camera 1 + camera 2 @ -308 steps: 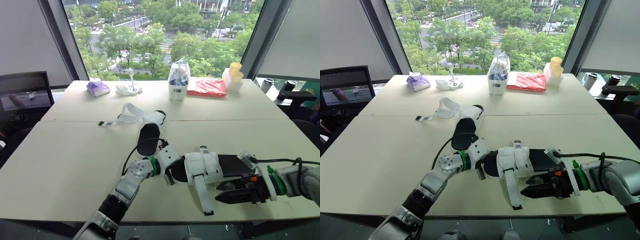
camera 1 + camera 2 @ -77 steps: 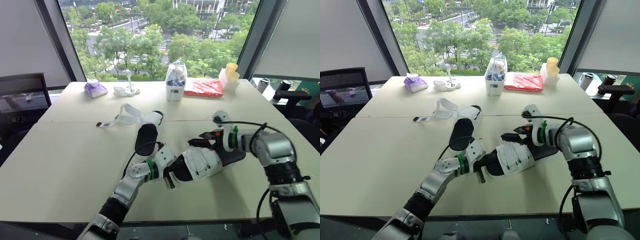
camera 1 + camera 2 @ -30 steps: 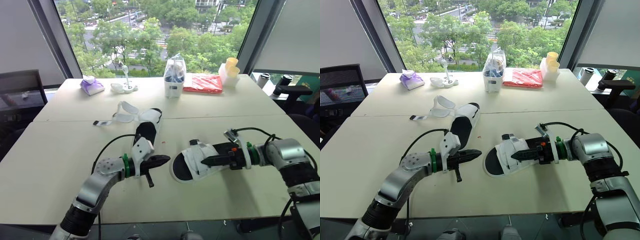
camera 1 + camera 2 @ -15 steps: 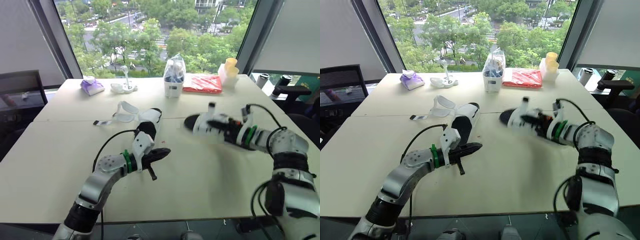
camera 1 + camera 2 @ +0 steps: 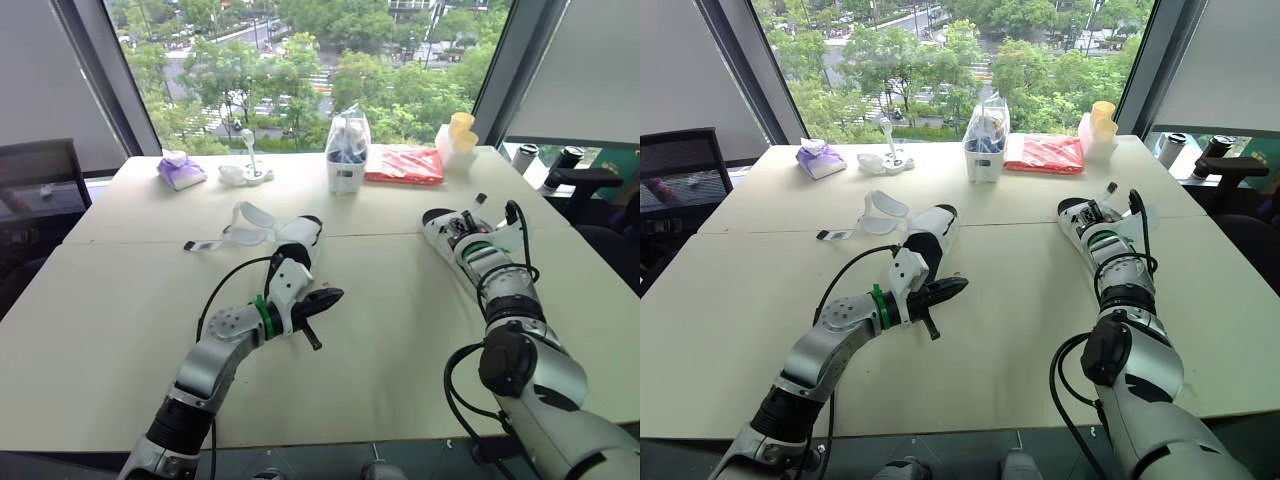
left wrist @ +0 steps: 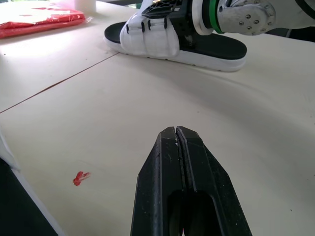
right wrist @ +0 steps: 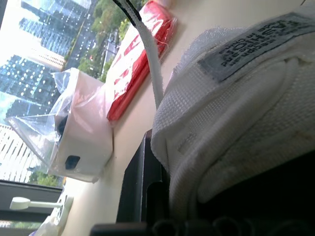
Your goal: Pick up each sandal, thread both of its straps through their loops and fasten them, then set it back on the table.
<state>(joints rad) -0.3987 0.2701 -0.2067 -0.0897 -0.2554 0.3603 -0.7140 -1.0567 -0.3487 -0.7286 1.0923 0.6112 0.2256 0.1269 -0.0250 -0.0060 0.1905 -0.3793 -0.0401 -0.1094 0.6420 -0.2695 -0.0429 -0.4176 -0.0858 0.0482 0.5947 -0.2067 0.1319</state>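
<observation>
The fastened sandal, black sole with white straps closed across it, lies flat on the far right of the table. My right gripper is shut on its white strap; the same sandal is small in the head views. The second sandal lies near the table's middle with its white straps spread loose to the left. My left gripper hovers just right of that sandal, shut and holding nothing, its fingers pressed together.
Along the far edge stand a white caddy with a plastic bag, a red packet, yellow cups, a purple item and a small white stand. A red speck marks the tabletop. An office chair is at left.
My right gripper closed on the fastened sandal, lifted it from the table's middle and carried it to the far right, where it now rests. The left gripper rose and edged slightly left.
</observation>
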